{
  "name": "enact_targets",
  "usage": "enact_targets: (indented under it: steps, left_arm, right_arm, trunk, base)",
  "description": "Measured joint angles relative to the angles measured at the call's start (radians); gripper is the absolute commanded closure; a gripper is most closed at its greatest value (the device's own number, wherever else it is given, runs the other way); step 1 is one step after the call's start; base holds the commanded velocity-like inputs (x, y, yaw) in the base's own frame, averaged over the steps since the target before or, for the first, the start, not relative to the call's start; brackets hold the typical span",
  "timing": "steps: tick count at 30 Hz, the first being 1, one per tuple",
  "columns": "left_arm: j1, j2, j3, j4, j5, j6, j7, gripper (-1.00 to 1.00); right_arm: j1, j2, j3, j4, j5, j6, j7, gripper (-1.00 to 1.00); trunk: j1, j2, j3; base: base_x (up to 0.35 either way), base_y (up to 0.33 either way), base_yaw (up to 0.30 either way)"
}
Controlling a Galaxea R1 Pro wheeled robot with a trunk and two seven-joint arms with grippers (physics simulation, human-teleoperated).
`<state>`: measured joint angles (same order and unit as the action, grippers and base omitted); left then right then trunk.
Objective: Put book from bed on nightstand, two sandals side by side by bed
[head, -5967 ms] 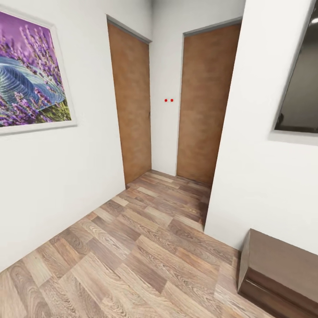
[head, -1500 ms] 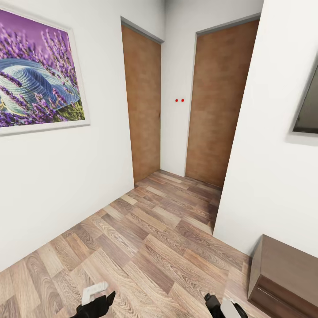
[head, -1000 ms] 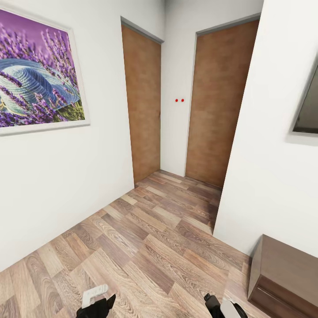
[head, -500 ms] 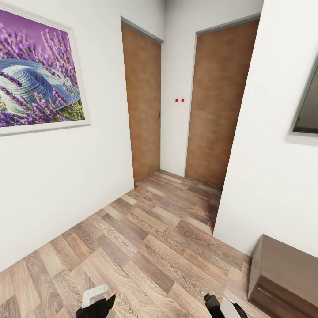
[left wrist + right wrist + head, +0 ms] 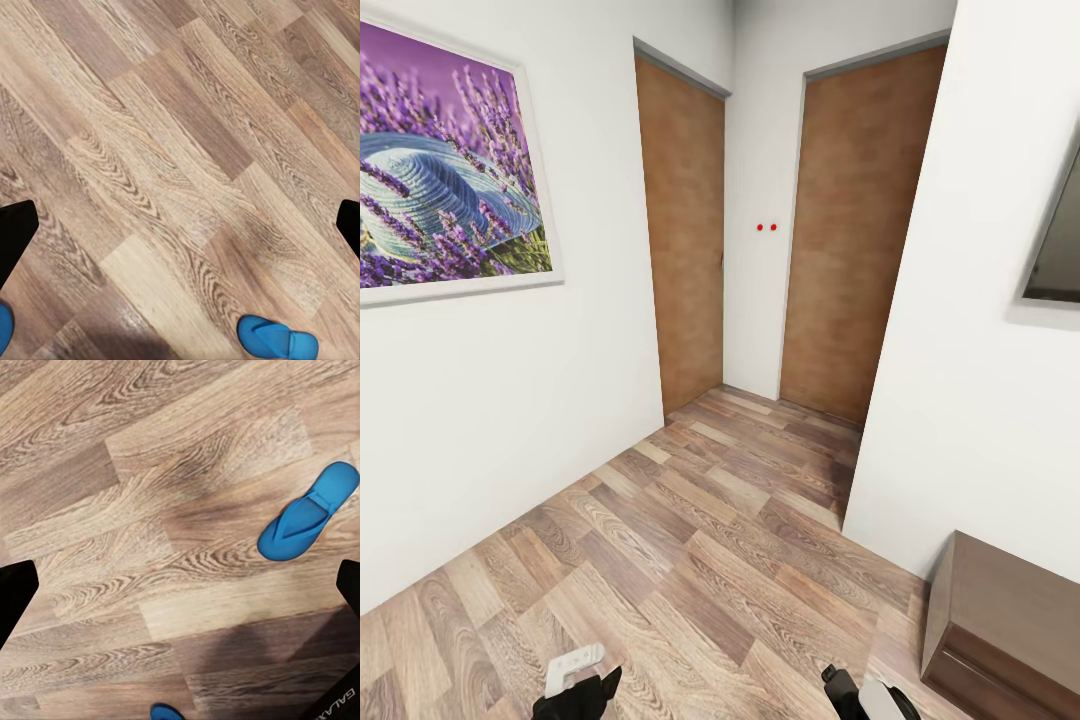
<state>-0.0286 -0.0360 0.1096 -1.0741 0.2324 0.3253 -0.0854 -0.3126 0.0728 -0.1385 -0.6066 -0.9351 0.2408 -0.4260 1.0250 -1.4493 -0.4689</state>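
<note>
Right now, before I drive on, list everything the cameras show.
Sandals: blue; one whole on the floor in the right wrist view, one nearly whole at the bottom right of the left wrist view; further blue slivers at frame edges, so the count is unclear.
Doors: two, brown, shut, left and right at the end of the hall.
Picture: one, purple lavender, white frame, on the left wall.
Screen: one, dark, on the right wall.
Low cabinet: one, dark brown, against the right wall.
Floor: wood plank.
Left gripper: black and white, jaws wide open.
Right gripper: black and white, jaws wide open.
</note>
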Motion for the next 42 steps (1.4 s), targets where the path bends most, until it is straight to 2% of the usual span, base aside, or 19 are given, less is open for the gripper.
enact_targets:
  steps: [7,36,38,41,42]
  left_arm:
    - [0.000,-0.001,0.000,0.000,0.000,0.000,0.000,-1.00]
    - [0.000,0.000,0.000,0.000,0.000,0.001,0.002,-1.00]
    - [0.000,0.000,0.000,0.000,0.000,0.001,0.002,-1.00]
    - [0.000,0.000,0.000,0.000,0.000,0.002,0.002,-1.00]
    - [0.000,0.000,0.000,0.000,0.000,0.002,0.002,-1.00]
  right_arm:
    - [0.000,-0.001,-0.001,0.000,0.000,0.000,0.000,-1.00]
    - [0.000,-0.003,-0.008,0.002,-0.005,0.002,-0.009,-1.00]
    - [0.000,-0.003,-0.010,0.002,-0.030,0.002,-0.011,-1.00]
    - [0.000,-0.003,-0.012,0.001,-0.128,0.002,-0.020,-1.00]
    - [0.000,-0.002,-0.012,0.001,-0.177,0.001,-0.033,-1.00]
  trunk:
    - [0.000,0.000,0.000]
    - [0.111,-0.203,-0.091]
    - [0.119,-0.217,-0.097]
    - [0.130,-0.238,-0.106]
    - [0.134,-0.245,-0.110]
  base:
    - [0.000,0.000,0.000]
    - [0.000,0.000,0.000]
    - [0.000,0.000,0.000]
    - [0.000,0.000,0.000]
    - [0.000,0.000,0.000]
